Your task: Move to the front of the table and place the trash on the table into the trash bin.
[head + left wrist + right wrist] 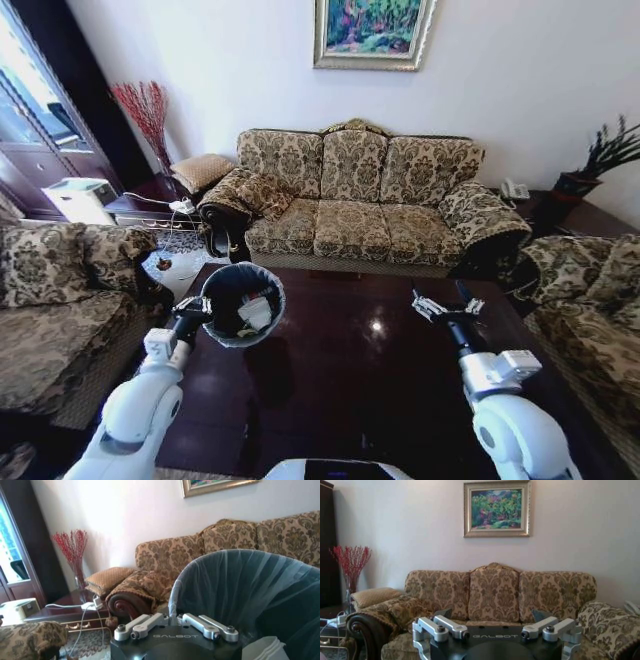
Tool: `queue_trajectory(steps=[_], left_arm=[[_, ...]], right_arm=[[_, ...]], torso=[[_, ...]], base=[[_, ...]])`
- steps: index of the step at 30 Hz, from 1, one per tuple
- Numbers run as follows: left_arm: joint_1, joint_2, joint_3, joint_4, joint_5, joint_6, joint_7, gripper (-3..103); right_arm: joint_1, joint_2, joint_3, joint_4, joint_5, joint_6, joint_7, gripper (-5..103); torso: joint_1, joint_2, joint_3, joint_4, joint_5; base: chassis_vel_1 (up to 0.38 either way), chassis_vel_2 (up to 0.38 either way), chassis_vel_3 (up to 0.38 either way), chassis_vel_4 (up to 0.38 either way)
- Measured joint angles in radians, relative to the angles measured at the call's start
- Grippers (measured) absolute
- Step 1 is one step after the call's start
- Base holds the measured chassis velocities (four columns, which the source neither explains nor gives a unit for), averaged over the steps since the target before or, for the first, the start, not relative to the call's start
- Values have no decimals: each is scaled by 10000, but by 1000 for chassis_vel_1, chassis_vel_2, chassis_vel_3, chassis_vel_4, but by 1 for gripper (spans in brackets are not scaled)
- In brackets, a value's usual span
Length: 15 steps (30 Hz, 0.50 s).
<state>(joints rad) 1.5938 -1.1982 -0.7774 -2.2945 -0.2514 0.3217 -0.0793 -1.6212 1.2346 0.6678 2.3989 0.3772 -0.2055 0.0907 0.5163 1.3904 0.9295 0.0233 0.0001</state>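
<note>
Both arms reach out over the table (350, 370), glossy dark wood reflecting the room; the left gripper (199, 309) is clenched on the rim of the trash bin (243, 304), held tilted above the table's left end, white paper trash (256, 312) inside its translucent liner; the right gripper (447, 303) hovers released over the right part; a patterned sofa (360, 200) stands beyond. From the right wrist, a framed painting (496, 509) hangs above that sofa; from the left wrist, red branches (72, 549) rise in a vase.
</note>
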Motion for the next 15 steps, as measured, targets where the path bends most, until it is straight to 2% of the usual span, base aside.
queue_trajectory(steps=[7,15], left_arm=[[88,-125,-74,1,9,-152,-6,2],[321,-295,-293,-68,10,-327,7,2]], right_arm=[[-13,12,-179,92,-6,-40,-4,100],[29,-107,-383,122,-36,-132,24,100]], torso=[[2,0,0,0,-2],[-10,2,-3,0,-2]], base=[[133,-109,-136,147],[232,-238,-247,234]])
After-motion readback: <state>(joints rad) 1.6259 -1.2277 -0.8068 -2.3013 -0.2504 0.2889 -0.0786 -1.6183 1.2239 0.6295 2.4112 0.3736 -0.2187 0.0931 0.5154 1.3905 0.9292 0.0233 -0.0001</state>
